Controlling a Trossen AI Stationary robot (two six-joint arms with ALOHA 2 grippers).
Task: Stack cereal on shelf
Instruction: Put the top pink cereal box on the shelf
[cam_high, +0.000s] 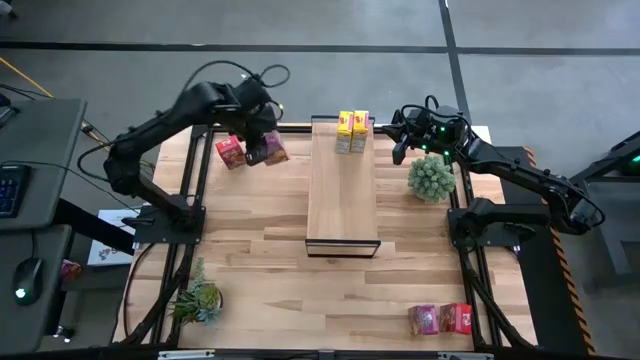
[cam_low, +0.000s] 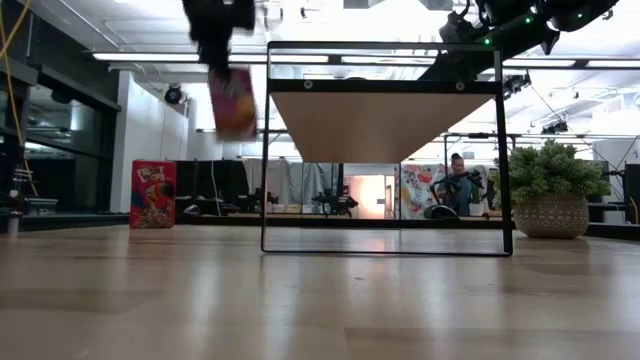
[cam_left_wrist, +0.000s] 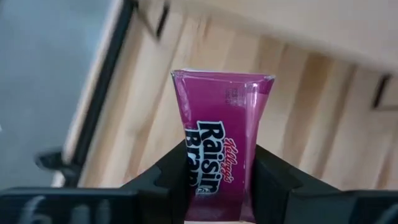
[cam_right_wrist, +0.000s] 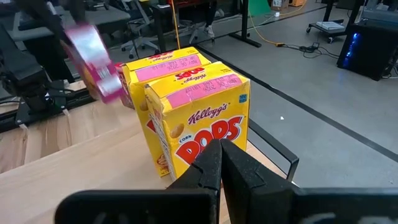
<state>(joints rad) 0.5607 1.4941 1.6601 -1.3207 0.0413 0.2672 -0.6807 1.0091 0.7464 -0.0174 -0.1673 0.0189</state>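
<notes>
Raisin Bran box (cam_left_wrist: 219, 134) aloft left of shelf (cam_high: 341, 190), pinched across narrow sides by left gripper (cam_left_wrist: 219, 186). Light, crushable cardboard: grip gently. Right gripper (cam_right_wrist: 219, 163) closed, empty, near Corn Pops boxes (cam_right_wrist: 199, 118).

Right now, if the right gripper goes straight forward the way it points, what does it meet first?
Most likely the nearer yellow Corn Pops box, standing on the shelf directly ahead of the right gripper. Its jaws are closed, and the gap to the box looks small, though depth is unclear.

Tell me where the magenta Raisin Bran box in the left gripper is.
In the high view, the magenta Raisin Bran box hangs in the left gripper, above the table between the red box and the shelf.
</notes>
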